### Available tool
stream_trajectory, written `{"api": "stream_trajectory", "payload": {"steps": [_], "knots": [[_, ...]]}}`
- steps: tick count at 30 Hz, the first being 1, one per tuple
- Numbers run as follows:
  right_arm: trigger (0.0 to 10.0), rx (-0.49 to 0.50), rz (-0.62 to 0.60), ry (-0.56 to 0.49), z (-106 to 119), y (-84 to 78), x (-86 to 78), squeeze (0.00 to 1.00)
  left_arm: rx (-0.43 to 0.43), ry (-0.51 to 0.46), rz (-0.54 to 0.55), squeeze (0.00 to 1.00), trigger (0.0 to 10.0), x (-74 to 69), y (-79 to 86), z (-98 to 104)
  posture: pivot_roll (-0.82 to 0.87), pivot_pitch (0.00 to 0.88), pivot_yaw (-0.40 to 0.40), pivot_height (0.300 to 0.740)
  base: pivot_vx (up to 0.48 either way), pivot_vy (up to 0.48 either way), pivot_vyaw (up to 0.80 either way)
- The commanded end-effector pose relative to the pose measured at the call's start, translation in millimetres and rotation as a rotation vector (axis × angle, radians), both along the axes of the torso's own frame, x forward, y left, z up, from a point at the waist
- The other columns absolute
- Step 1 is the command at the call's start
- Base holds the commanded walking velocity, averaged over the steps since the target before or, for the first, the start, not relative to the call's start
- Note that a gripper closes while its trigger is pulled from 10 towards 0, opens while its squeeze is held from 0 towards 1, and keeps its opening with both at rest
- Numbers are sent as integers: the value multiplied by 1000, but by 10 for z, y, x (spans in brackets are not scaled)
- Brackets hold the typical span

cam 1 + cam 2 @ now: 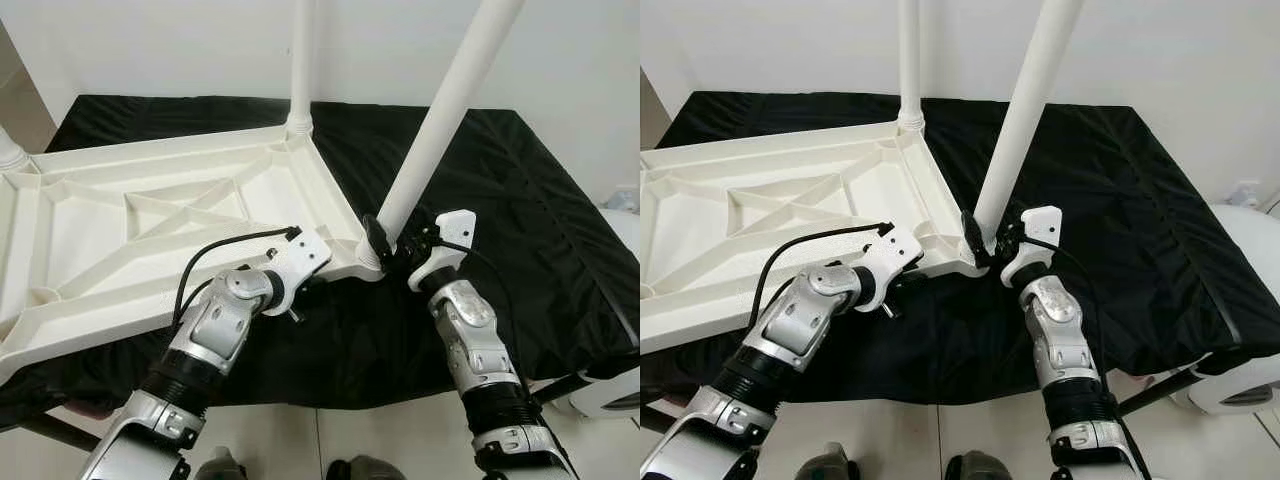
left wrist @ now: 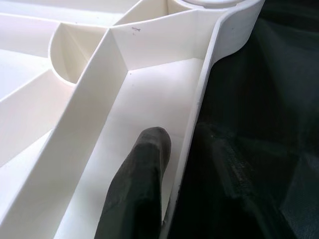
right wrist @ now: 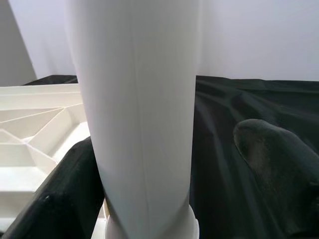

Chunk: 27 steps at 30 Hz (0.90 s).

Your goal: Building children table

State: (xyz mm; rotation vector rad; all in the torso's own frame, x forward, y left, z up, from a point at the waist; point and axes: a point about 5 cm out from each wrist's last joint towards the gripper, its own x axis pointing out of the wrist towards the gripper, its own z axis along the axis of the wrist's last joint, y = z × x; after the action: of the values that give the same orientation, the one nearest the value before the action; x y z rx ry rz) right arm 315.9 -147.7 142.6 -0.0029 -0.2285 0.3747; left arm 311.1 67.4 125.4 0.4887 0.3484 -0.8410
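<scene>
A white plastic table top (image 1: 150, 215) lies upside down on a black cloth (image 1: 520, 200). One white leg (image 1: 301, 60) stands upright in the far corner socket. A second leg (image 1: 440, 110) leans in the near right corner socket. My right gripper (image 1: 392, 245) is open around that leg's base; in the right wrist view one finger (image 3: 60, 199) rests against the leg (image 3: 139, 109), and the other finger (image 3: 274, 169) stands a little off it. My left gripper (image 2: 184, 144) is shut on the table top's near rim (image 2: 199, 99), one finger (image 2: 144, 174) inside the rim.
A leg stub (image 1: 10, 150) rises at the table top's far left corner. A white rounded object (image 1: 615, 390) stands at the right beside the cloth-covered surface. A white wall (image 1: 180, 40) closes the back. Pale floor (image 1: 380, 440) lies below the near edge.
</scene>
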Motion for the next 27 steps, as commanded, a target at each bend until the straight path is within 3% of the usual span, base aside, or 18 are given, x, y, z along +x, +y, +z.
{"api": "stream_trajectory", "payload": {"steps": [1,2,4,5,11,17,18,21,22,23,24,27], "knots": [[10000,0,-4,15,-21,-65,-10,0,43,-18,41,0,1412,8,78,-60,-6,7,-35,740,0,0,0],[10000,-5,8,13,-19,-62,-13,0,41,-20,35,0,0,4,82,-60,-4,7,-35,740,0,0,0],[10000,-11,45,11,-12,-58,-24,0,55,-20,28,0,0,-3,92,-67,-2,5,-35,740,0,0,0],[10000,-14,59,10,-8,-57,-26,0,66,-19,27,0,10000,-5,96,-76,-2,4,-35,740,0,0,0],[10000,-22,114,7,11,-56,-30,0,86,-17,23,0,10000,-9,120,-95,0,4,-36,740,0,0,0],[10000,-35,137,10,7,-48,-31,0,50,-5,45,31,10000,5,161,-61,5,2,-42,740,0,0,0],[10000,-37,143,11,2,-42,-33,0,38,-1,48,1000,10000,4,168,-52,6,2,-44,740,0,0,0],[10000,-38,150,11,-3,-31,-37,0,51,-11,57,1000,10000,16,180,-43,7,2,-44,740,0,0,0],[10000,-38,154,12,-5,-26,-39,0,54,-14,57,855,10000,20,182,-36,8,1,-44,740,0,0,0],[10000,-38,154,12,-5,-26,-39,0,54,-14,57,855,10000,20,182,-36,8,1,-44,740,0,0,0],[10000,-39,159,13,-8,-25,-41,0,50,-18,57,0,10000,28,183,-12,7,0,-44,740,0,0,0],[10000,-41,162,13,-7,-28,-42,0,47,-21,51,0,10000,30,183,3,7,0,-45,740,0,0,0]]}}
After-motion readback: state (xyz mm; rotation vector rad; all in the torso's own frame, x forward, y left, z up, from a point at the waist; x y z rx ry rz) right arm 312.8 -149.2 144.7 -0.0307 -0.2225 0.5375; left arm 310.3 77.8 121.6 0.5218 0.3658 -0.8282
